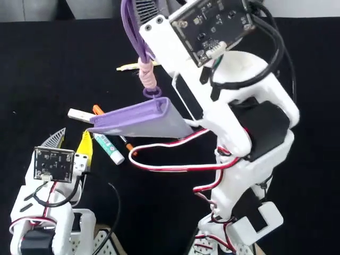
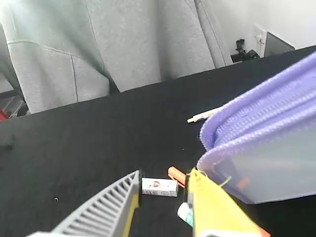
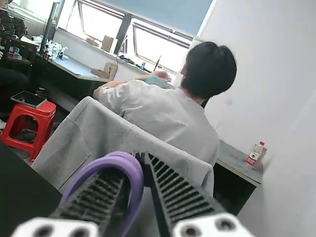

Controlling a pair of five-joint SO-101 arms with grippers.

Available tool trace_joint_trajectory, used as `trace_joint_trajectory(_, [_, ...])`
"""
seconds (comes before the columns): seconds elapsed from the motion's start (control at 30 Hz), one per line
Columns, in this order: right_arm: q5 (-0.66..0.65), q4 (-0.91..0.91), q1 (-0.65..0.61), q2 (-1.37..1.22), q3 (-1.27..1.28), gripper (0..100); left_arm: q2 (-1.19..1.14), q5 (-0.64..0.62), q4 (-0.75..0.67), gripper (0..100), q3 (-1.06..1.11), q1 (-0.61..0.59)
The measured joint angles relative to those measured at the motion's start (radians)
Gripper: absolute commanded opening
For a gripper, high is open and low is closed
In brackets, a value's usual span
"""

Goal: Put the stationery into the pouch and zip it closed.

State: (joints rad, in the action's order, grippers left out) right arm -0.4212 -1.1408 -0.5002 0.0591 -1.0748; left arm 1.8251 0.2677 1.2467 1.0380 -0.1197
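Observation:
A purple pouch (image 1: 143, 119) hangs tilted above the table by its purple strap (image 1: 133, 32). My right gripper (image 3: 143, 165) is shut on that strap (image 3: 106, 170). Under the pouch (image 2: 266, 148) lie a white eraser (image 1: 81, 115), an orange pen (image 1: 98, 110) and a white tube with green print (image 1: 109, 149). Farther back lies a pale pen (image 1: 133, 66). My left gripper (image 1: 69, 141) stands open low over the table, just in front of the eraser (image 2: 159, 187) and orange pen (image 2: 176, 175), with nothing between its fingers.
The table (image 1: 48, 69) is black. The right arm's white body (image 1: 249, 133) and its red-white cables (image 1: 170, 159) stand close beside the pouch. A grey jacket on a chair (image 2: 113, 39) sits behind the far table edge.

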Motion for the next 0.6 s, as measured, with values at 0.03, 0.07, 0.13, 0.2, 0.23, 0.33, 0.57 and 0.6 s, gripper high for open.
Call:
trace_joint_trajectory(0.03, [0.0,0.0,0.0,-0.002,0.005,1.1,0.0,0.0,0.0,17,0.0,0.0])
trace_joint_trajectory(0.07, [0.0,0.0,0.0,-0.002,0.009,1.1,0.0,0.0,0.0,17,0.0,0.0])
trace_joint_trajectory(0.13, [0.002,-0.017,-0.028,-0.003,0.014,1.1,0.0,0.0,-0.005,17,0.0,0.0])
trace_joint_trajectory(0.2, [0.0,-0.048,-0.087,-0.003,0.017,1.1,0.0,0.0,-0.037,17,0.012,0.002])
trace_joint_trajectory(0.23, [0.0,-0.066,-0.124,-0.003,0.018,1.1,0.0,0.0,-0.064,17,0.029,0.002])
trace_joint_trajectory(0.33, [0.0,-0.117,-0.229,-0.003,0.018,1.1,0.0,0.0,-0.163,17,0.109,0.0])
trace_joint_trajectory(0.57, [0.0,-0.244,-0.387,-0.003,0.015,1.1,-0.011,-0.184,-0.466,17,0.276,0.052])
trace_joint_trajectory(0.6, [0.0,-0.253,-0.39,-0.003,0.015,1.1,-0.011,-0.207,-0.512,17,0.284,0.092])
